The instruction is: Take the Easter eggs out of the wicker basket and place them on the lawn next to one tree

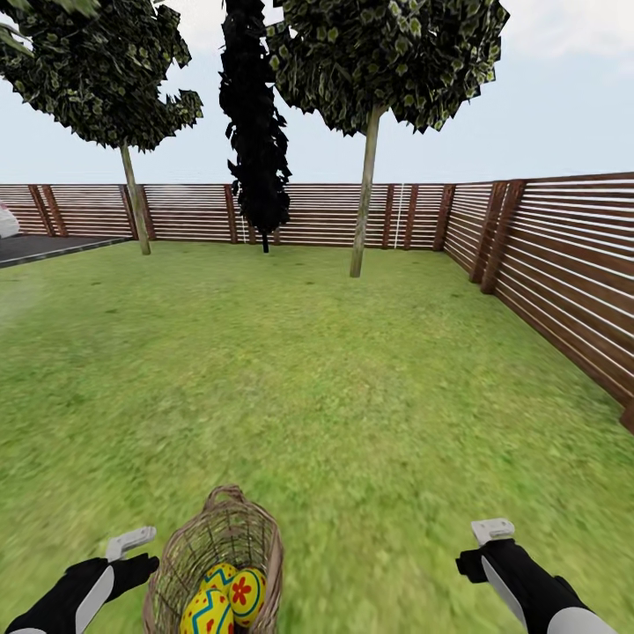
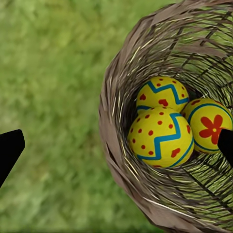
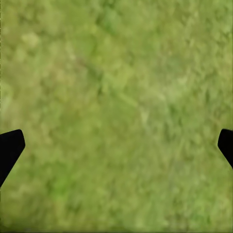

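The wicker basket (image 1: 224,537) stands on the lawn (image 1: 335,379) right in front of me, at the bottom of the head view. Three yellow Easter eggs lie inside it: one with red dots and a blue zigzag (image 2: 161,138), another like it behind (image 2: 161,93), and one with a red flower (image 2: 208,125). My left gripper (image 2: 118,148) hangs open above the basket's rim (image 2: 109,121), one fingertip over grass, the other over the eggs. My right gripper (image 3: 118,148) is open over bare grass, to the right of the basket. A straight-trunked tree (image 1: 364,202) stands ahead.
A second leafy tree (image 1: 135,202) stands at the far left and a dark columnar conifer (image 1: 255,132) between the two. A brown slatted fence (image 1: 563,273) runs along the back and right side. A dark paved patch (image 1: 44,248) lies at far left.
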Controlling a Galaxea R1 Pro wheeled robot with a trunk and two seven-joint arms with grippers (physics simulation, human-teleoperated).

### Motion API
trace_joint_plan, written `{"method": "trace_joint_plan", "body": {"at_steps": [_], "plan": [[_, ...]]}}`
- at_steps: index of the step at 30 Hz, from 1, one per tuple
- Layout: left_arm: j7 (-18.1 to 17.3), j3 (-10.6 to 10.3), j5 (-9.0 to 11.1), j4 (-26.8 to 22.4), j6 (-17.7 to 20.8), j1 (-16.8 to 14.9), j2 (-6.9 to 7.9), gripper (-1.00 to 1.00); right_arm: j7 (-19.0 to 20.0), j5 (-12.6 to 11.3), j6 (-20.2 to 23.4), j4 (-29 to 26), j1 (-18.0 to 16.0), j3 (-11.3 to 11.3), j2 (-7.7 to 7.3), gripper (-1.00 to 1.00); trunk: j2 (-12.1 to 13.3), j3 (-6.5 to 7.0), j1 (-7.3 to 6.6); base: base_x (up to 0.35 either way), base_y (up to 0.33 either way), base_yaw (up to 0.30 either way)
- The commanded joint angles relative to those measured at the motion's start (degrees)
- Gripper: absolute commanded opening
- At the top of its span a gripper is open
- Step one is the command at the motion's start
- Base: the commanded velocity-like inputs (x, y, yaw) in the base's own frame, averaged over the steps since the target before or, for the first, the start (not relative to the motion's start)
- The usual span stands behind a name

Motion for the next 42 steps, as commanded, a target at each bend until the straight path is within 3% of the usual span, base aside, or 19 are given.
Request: {"method": "trace_joint_plan", "body": {"at_steps": [1, 42], "plan": [[0.03, 0.21, 0.45, -0.11, 0.38, -0.01, -0.02, 1.0, -0.46, -0.62, 0.28, -0.08, -0.03, 0.47, -0.06, 1.0, -0.45, -0.24, 0.22, 0.0, 0.0, 0.0], [0.18, 0.21, 0.55, -0.1, 0.61, -0.01, -0.12, 1.0, -0.29, -0.69, 0.45, -0.22, -0.03, 0.51, 0.05, 1.0, -16.89, -7.6, 9.23, 0.0, 0.0, 0.0]]}}
